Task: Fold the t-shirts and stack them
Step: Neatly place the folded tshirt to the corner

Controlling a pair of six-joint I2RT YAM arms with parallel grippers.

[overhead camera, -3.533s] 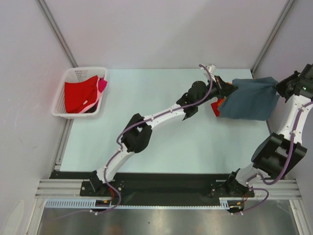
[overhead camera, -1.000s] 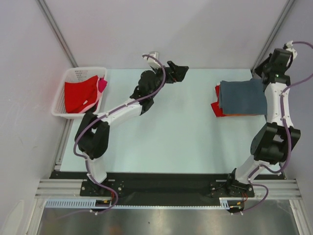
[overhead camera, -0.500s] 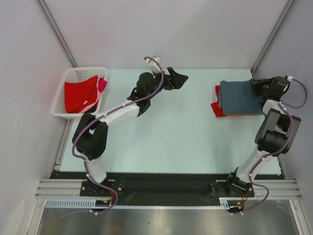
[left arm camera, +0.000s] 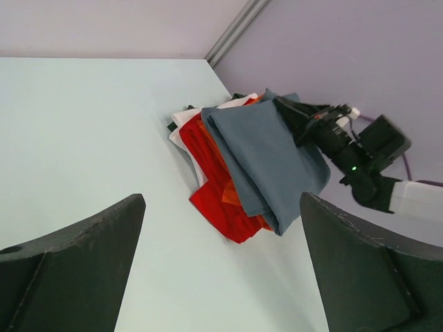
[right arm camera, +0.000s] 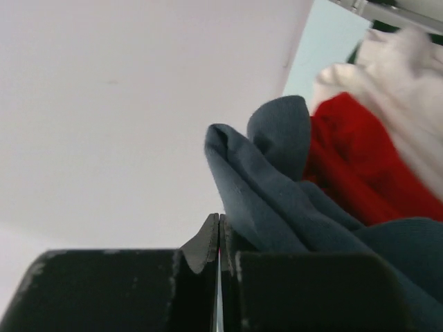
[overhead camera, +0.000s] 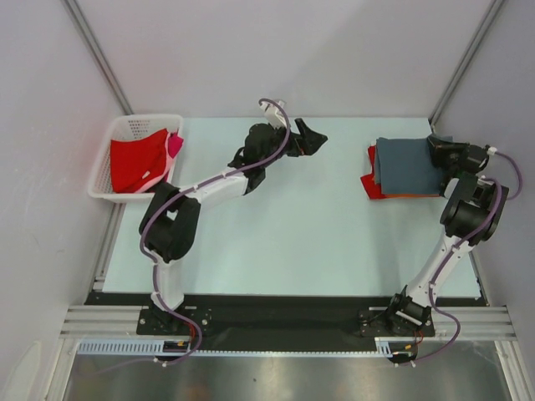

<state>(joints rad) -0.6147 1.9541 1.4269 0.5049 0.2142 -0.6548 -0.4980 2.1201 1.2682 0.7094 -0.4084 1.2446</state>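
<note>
My left fingers [overhead camera: 311, 138] are spread as wide as they go and hold nothing, raised over the pale blue-green counter [overhead camera: 292, 242] towards its far edge. Seen from my left wrist, a pile of folded t-shirts lies well ahead of them, framed in the gap between the two tips. The top of that pile is a dark slate-grey cloth t-shirt [overhead camera: 410, 165], folded into a neat rectangle. A bright red cloth t-shirt [overhead camera: 369, 185] sticks out from under it on the side nearest my left fingers, a thin strip of bright orange cloth [overhead camera: 410, 195] shows along its near edge, and some white cloth [left arm camera: 181, 117] peeks out at the bottom. My right fingers [right arm camera: 208, 238] are pressed fully together at the far right corner of the grey shirt; a bunched fold of grey cloth is caught between the tips. Well away on the other side of my left fingers, at the counter's left edge, sits a white plastic lattice basket [overhead camera: 104, 180] holding a crumpled red t-shirt [overhead camera: 134, 163] and a bit of pink cloth [overhead camera: 175, 146].
</note>
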